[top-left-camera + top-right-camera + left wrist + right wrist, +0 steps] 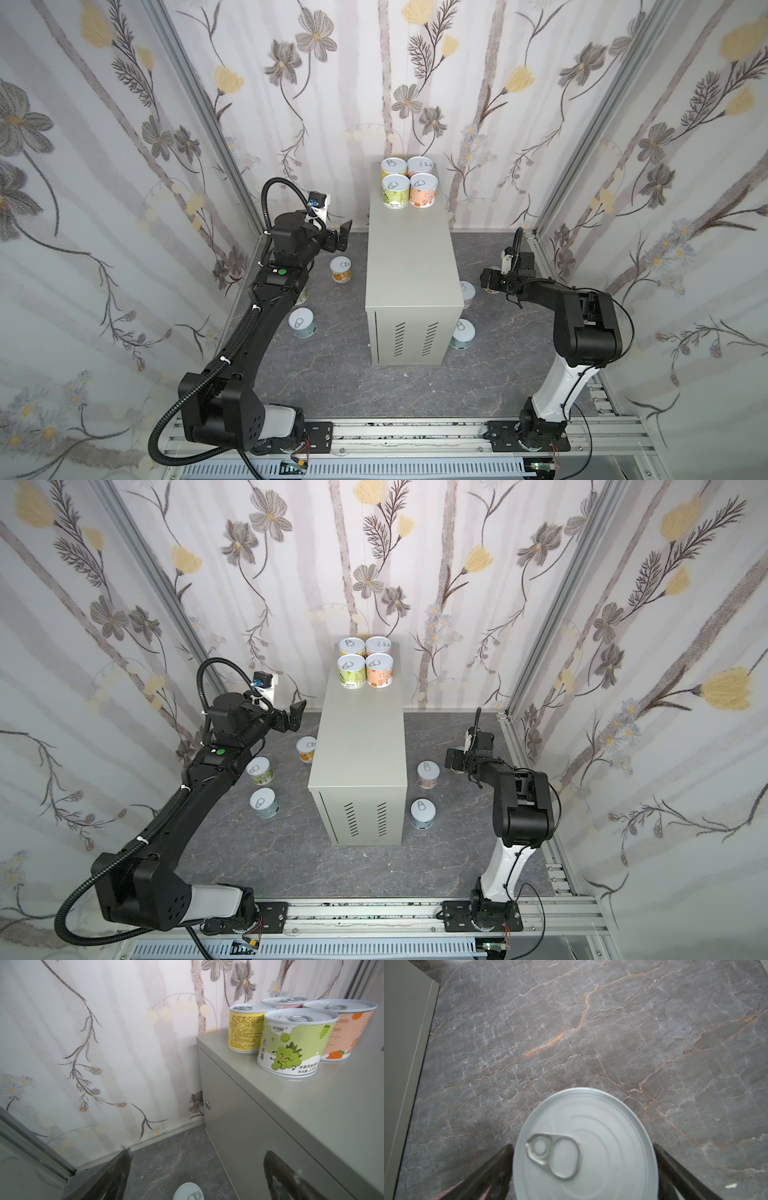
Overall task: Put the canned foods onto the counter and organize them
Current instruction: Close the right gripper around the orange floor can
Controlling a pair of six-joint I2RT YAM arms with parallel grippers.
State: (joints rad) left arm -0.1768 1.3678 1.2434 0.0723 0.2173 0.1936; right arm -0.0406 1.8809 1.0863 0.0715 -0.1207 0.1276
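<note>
Several cans stand in a square at the far end of the counter: yellow, pink, green and orange. My right gripper is low on the floor to the right of the counter. It is open, with a finger on each side of a silver-lidded can; that can stays on the floor. My left gripper hangs open and empty beside the counter's left wall, at about top height. Its wrist view shows the green can and, far below, a lid.
More cans stand on the dark marbled floor: left of the counter an orange-labelled one, a pale green one and a light blue one; right of it a pink one and a light blue one. Floral walls close three sides.
</note>
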